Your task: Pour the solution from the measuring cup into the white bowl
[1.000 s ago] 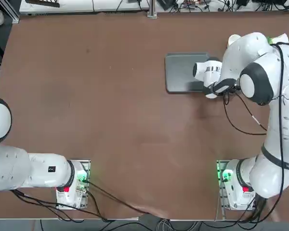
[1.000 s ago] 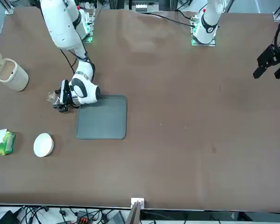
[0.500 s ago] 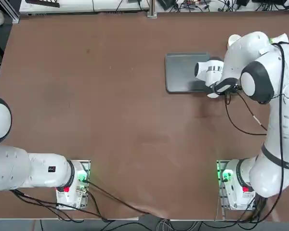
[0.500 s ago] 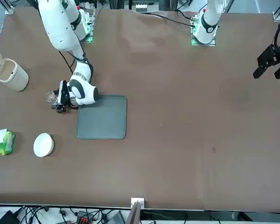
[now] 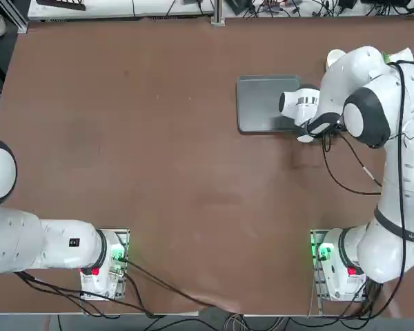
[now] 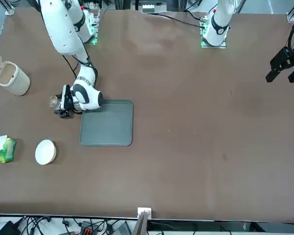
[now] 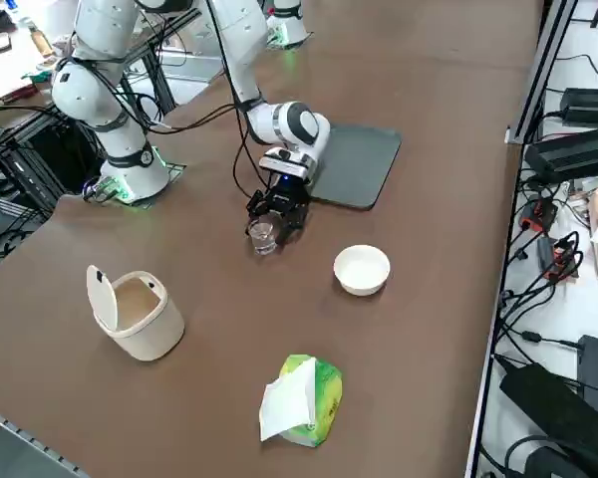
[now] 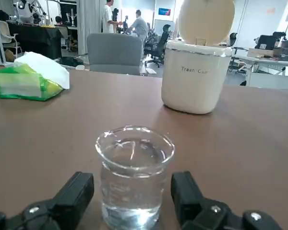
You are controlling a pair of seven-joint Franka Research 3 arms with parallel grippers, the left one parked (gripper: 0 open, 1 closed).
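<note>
Right wrist view: right tool [image 8: 133, 178], open, flanking measuring cup [image 8: 133, 201], presumably preparing a pouring grip; front view: white bowl [image 6: 45, 152] waiting, cup's six o'clock.

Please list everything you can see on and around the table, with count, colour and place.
measuring cup: one, clear, before the right gripper, liquid inside
white bowl: one, white, upright beyond the gripper
tray: one, grey, left of the gripper
trash can: one, cream-white, lid raised, table's right side
packet: one, green and white, table's far right
table: one, brown, under everything listed above
cables and equipment: several, mostly black, past the far edge
chairs, people: several, varied, background
right gripper: one, black, open, at the cup
</note>
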